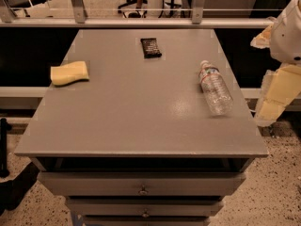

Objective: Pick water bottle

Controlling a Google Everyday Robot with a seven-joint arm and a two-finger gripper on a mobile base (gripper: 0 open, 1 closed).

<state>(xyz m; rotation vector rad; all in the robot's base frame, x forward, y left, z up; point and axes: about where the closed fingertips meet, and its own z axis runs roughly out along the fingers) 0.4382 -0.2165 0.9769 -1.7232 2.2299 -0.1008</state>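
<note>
The water bottle [215, 87] is clear ribbed plastic with a white cap and a white-and-red label band. It lies on its side near the right edge of the grey cabinet top [136, 107], cap pointing away from me. My gripper [272, 100] hangs at the frame's right edge, off the cabinet's right side. It is to the right of the bottle, apart from it, and holds nothing that I can see. The white arm [287, 32] rises above it.
A yellow sponge [69, 73] lies at the left of the top. A flat dark snack bar [150, 47] lies at the back middle. Drawers [141, 185] are below the front edge. A metal railing [141, 22] runs behind the cabinet.
</note>
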